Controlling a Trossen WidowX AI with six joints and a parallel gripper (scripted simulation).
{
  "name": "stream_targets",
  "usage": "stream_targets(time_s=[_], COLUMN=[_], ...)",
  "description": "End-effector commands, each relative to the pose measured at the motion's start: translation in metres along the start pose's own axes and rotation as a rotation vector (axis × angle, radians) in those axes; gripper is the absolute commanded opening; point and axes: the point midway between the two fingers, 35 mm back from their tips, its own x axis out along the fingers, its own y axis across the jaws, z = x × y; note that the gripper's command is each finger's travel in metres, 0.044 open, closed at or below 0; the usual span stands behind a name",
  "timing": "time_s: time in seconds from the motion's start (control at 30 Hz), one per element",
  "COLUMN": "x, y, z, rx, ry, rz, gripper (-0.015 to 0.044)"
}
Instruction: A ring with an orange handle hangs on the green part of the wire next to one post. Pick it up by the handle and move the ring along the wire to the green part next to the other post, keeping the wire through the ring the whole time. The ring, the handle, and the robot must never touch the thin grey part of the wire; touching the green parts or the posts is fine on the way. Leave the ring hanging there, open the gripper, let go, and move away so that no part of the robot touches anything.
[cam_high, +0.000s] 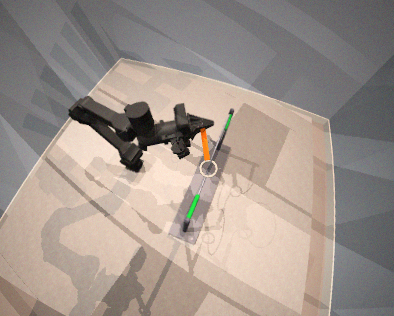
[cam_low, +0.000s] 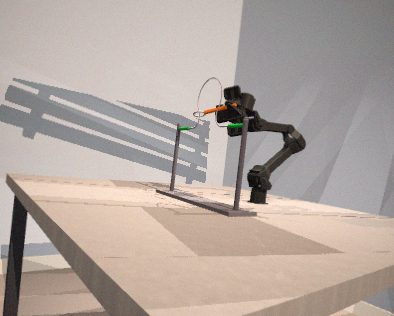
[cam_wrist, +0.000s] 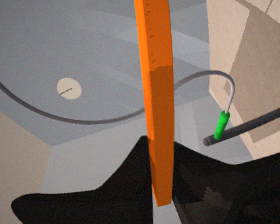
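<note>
My gripper (cam_high: 205, 125) (cam_low: 231, 106) (cam_wrist: 150, 140) is shut on the far end of the orange handle (cam_high: 205, 145) (cam_low: 215, 109) (cam_wrist: 161, 90). The handle lies nearly level in the exterior view. The pale ring (cam_high: 201, 170) (cam_low: 194, 114) appears around the rising grey wire, above the left post's green part (cam_low: 184, 128) (cam_high: 192, 206). The wire arches high (cam_low: 214, 78) and passes behind the handle in the wrist view (cam_wrist: 90, 122). The other green part (cam_high: 228, 121) (cam_low: 235, 126) is beside the right post in the exterior view. The ring is outside the wrist view; contact with the wire cannot be told.
The left post (cam_low: 175, 165) (cam_high: 186, 225) and right post (cam_low: 241, 165) (cam_high: 231, 111) stand on a long grey base (cam_low: 200, 201). The gripper body overlaps the wire's right side in the exterior view. Shadows cross the wooden table (cam_high: 290, 200) (cam_low: 125, 245).
</note>
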Motion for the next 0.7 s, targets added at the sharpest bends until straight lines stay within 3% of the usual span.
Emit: stream_targets(time_s=[0.0,0.67], x=[0.0,-0.004], y=[0.012,0.035], z=[-0.001,0.003], rx=[0.055,0.088], ry=[0.009,0.012], rz=[0.034,0.031], gripper=[-0.015,-0.015])
